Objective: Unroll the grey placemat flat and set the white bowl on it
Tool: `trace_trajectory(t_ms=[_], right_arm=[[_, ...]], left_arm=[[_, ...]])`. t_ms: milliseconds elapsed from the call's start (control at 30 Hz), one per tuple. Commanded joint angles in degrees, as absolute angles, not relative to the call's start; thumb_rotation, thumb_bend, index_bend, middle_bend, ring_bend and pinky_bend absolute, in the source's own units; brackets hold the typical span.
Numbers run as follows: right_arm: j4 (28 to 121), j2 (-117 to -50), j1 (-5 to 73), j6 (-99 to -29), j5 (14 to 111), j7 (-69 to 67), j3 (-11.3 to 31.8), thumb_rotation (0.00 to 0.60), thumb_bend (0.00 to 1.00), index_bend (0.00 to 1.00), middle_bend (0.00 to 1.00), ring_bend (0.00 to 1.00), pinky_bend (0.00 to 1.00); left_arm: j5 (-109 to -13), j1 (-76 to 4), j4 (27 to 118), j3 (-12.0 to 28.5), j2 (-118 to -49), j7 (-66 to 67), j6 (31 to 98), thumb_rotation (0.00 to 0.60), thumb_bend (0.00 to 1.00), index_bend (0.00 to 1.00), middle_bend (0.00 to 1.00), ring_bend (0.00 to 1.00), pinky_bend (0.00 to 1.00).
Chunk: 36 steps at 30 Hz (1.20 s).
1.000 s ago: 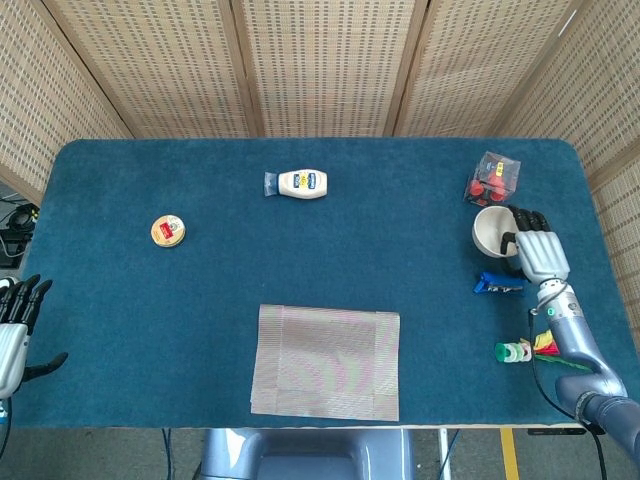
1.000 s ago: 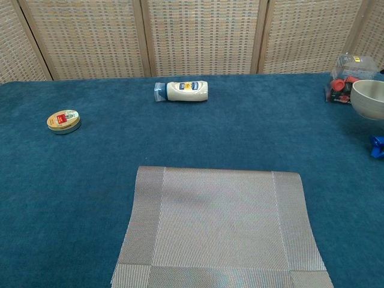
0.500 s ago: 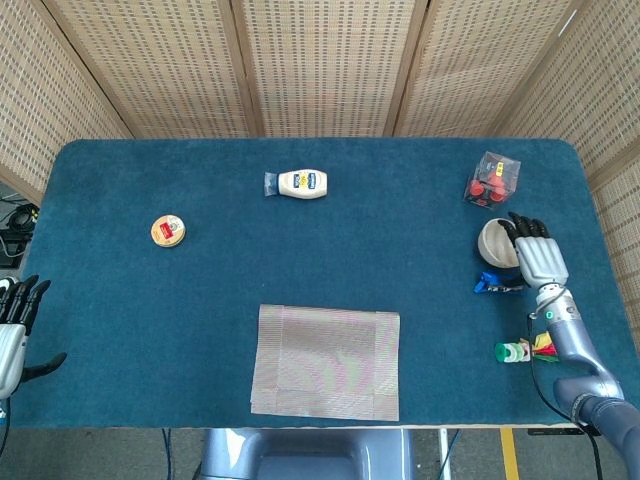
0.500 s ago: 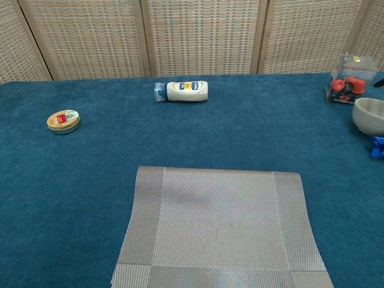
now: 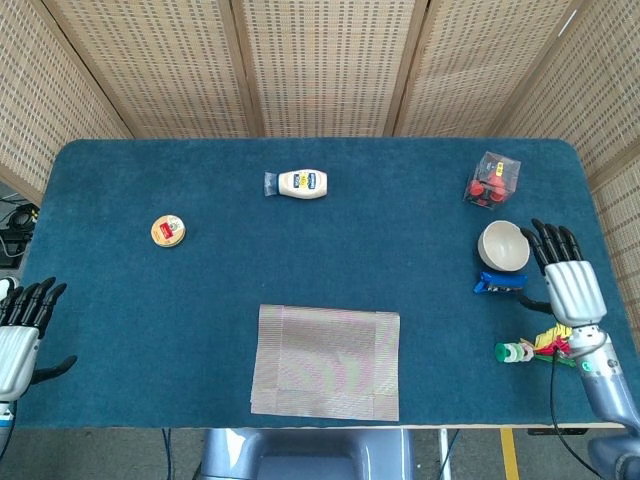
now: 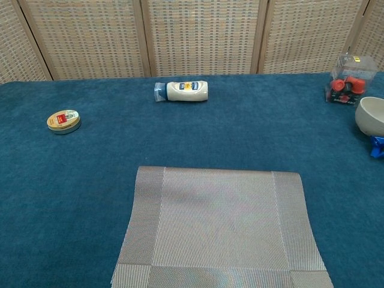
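Note:
The grey placemat (image 5: 326, 361) lies unrolled and flat near the table's front edge, also filling the lower middle of the chest view as the placemat (image 6: 219, 226). The white bowl (image 5: 502, 245) stands upright on the blue cloth at the right, seen at the right edge of the chest view as the bowl (image 6: 371, 115). My right hand (image 5: 570, 284) is just right of the bowl, fingers spread, holding nothing and apart from it. My left hand (image 5: 20, 335) hovers at the table's left front corner, fingers apart and empty.
A mayonnaise bottle (image 5: 297, 184) lies at the back middle, a round tin (image 5: 167, 231) at the left. A clear box with red pieces (image 5: 492, 180) sits behind the bowl. A blue packet (image 5: 498, 284) and a colourful package (image 5: 526, 349) lie by my right hand.
My right hand has let go of the bowl and drawn back to the right and toward the front. The bowl moved slightly nearer and now stands alone. My left hand shifted slightly.

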<state>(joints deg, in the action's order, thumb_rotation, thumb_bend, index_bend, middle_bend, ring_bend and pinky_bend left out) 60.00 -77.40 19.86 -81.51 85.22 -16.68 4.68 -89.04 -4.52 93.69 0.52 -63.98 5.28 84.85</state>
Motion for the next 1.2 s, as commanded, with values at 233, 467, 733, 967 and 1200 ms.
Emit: trace_trajectory(t_ms=[233,467,733,967,1200], right_arm=[[72.7,-73.1,10.1,-92.0,88.2,-8.9,1.3,0.6,0.0,0.06,0.0,0.0,0.0],[78.4,-70.8,7.8,-92.3,88.7,-1.7,-0.1,0.6,0.0,0.06,0.0,0.0,0.0],[81.9,-68.9,7.5,-91.1,89.3,-0.1,0.0,0.6,0.0,0.06,0.0,0.0,0.0],[82.0,-68.9,7.3,-90.6,89.5,0.0,0.3,0.6,0.0,0.06,0.0,0.0,0.0],[82.3,-68.8,7.2,-89.8,89.5,0.4,0.6,0.6,0.0,0.06,0.0,0.0,0.0]], left_arm=[[-99.4,-6.8,84.9,-2.7,-69.4,0.1,86.3,0.6,0.0,0.0,0.0,0.0,0.0],[-107.2,-10.8,80.1,-4.6,-73.4,-1.3,84.9,0.6,0.0,0.1,0.0,0.0,0.0],[-113.6,-17.6,79.0,-6.4,-77.8,1.4,77.6,0.6,0.0,0.19,0.0,0.0,0.0],[-116.6,-23.1,77.9,-7.6,-83.3,0.3,71.5,0.6,0.0,0.3,0.0,0.0,0.0],[-118.4,-26.8,73.5,-8.0,-88.8,-2.4,70.4,0.6,0.0,0.32,0.0,0.0,0.0]])
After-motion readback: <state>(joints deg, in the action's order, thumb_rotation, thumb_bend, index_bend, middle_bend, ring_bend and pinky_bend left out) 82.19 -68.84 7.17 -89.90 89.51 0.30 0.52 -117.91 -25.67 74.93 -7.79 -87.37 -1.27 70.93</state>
